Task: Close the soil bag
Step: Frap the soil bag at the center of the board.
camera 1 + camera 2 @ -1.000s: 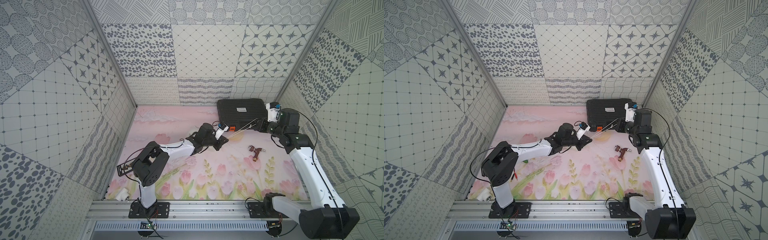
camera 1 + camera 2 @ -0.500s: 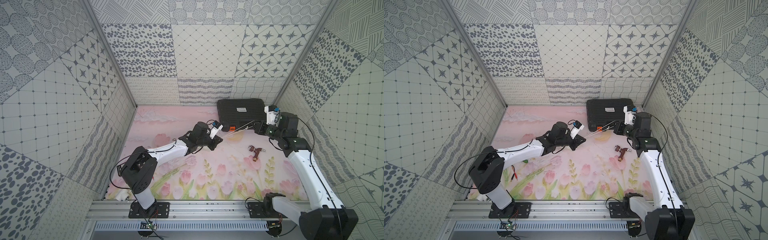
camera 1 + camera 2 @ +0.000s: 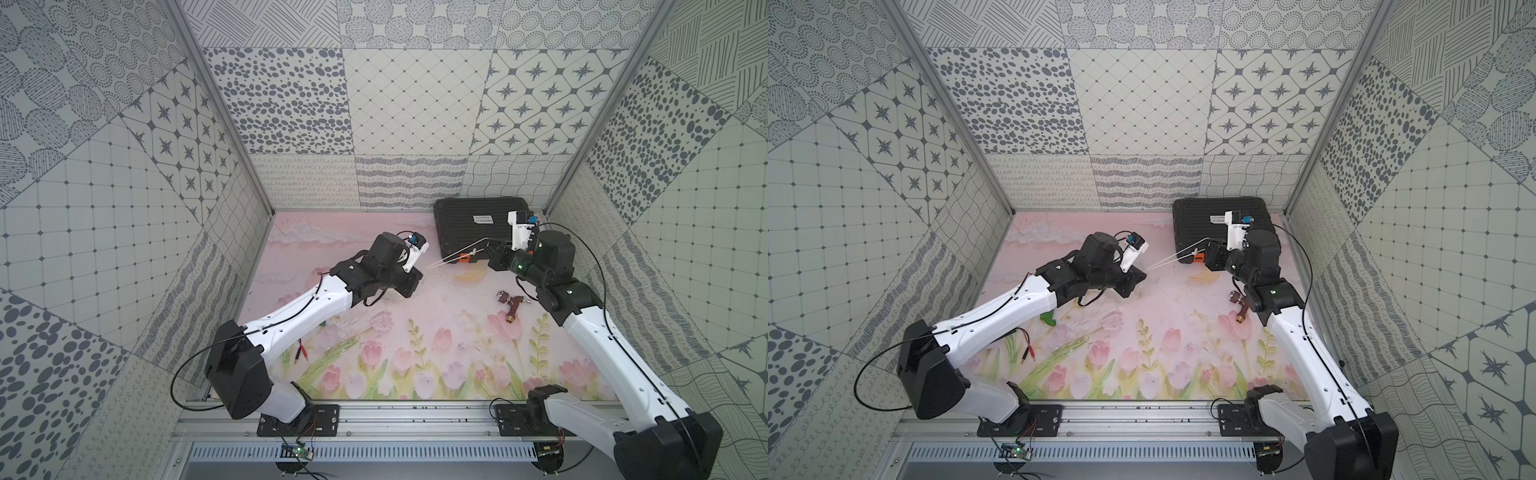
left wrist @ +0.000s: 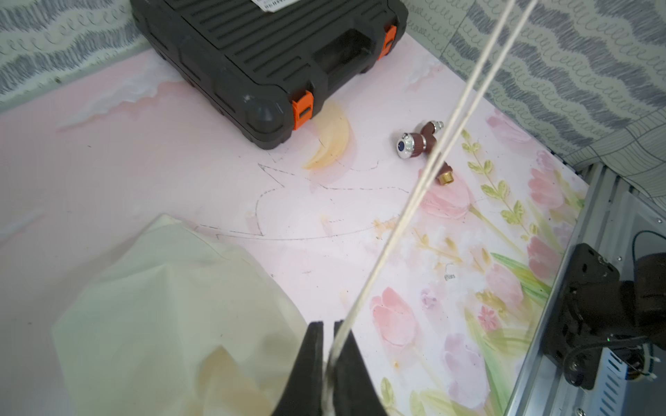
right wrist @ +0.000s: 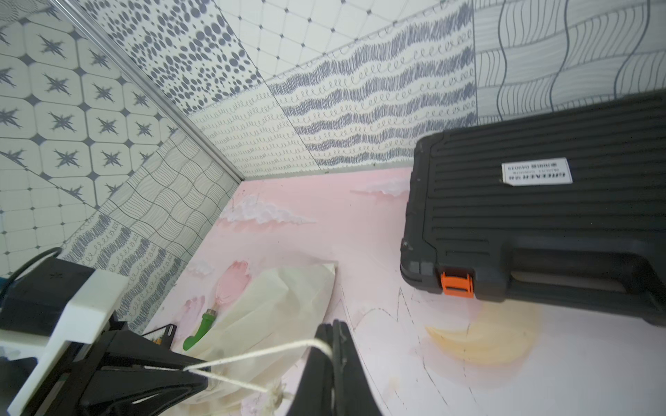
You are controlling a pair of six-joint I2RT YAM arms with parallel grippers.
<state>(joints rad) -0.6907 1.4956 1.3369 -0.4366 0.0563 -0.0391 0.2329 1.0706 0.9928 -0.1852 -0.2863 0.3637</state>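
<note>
Soil bag [image 4: 162, 306] limp, contents hidden, cords [image 4: 382, 259] taut; black case [image 4: 252, 47] closed.

Cream cloth soil bag [image 4: 173, 317], slumped on pink mat [image 4: 162, 173], cords [image 4: 414, 201] stretched taut

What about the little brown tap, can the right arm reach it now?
Probably not. The tap lies near that arm, uncovered, but the right gripper is shut on the cord stretched to the left gripper.
</note>
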